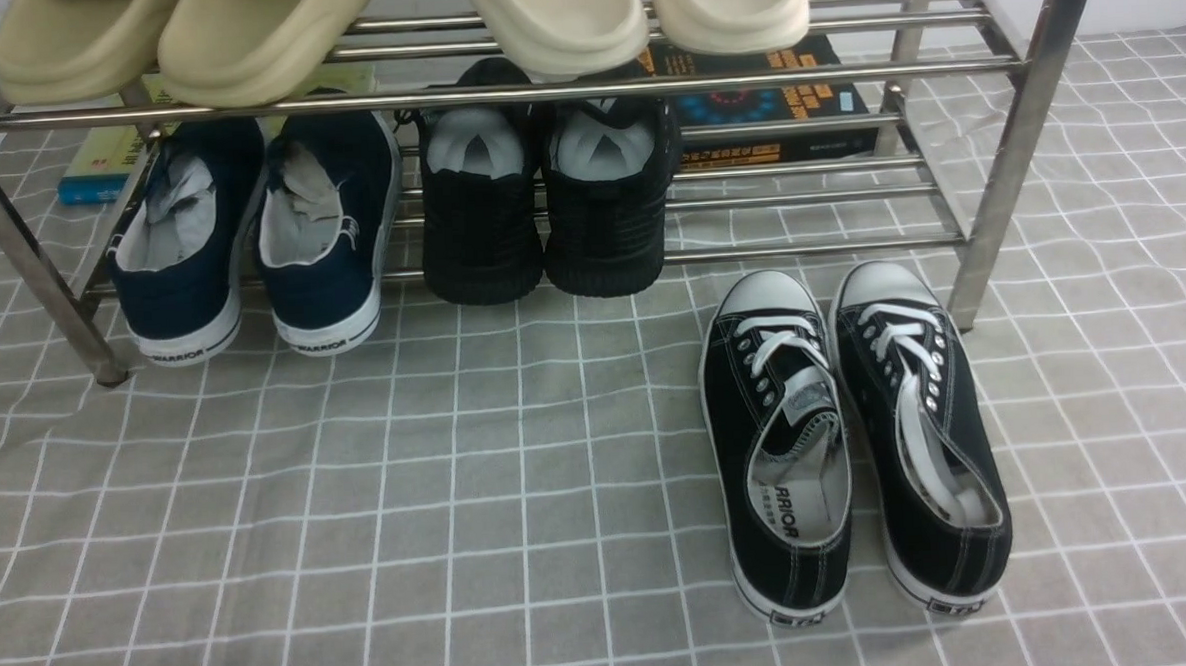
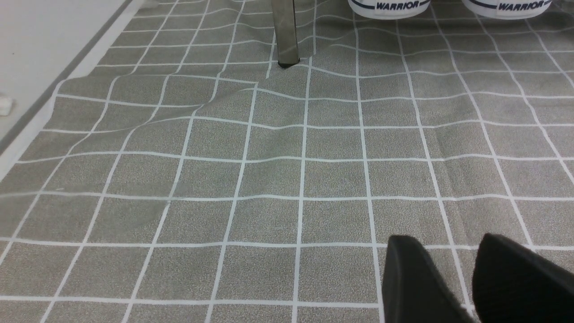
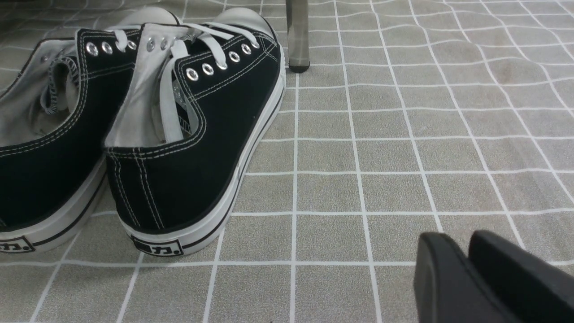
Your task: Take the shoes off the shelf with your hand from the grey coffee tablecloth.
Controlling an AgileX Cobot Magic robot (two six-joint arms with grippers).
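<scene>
Currently: black canvas sneakers (image 1: 848,452), rubber-toed, on creased grey grid cloth (image 1: 362,543), fronting the steel-tube rack (image 1: 1016,154).
Right hand (image 3: 458,244) slightly open, near sneakers, apart; left hand (image 2: 448,246) open.

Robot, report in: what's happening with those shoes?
Left fingers slightly apart, holding nothing. Right fingers holding nothing. Black canvas sneakers with white laces on grey gridded cloth, before the steel rack. Nothing visibly blocking them.

2 navy sneakers (image 1: 318,225), 2 black knit shoes (image 1: 603,212), 4 clogs (image 1: 240,48).
</scene>
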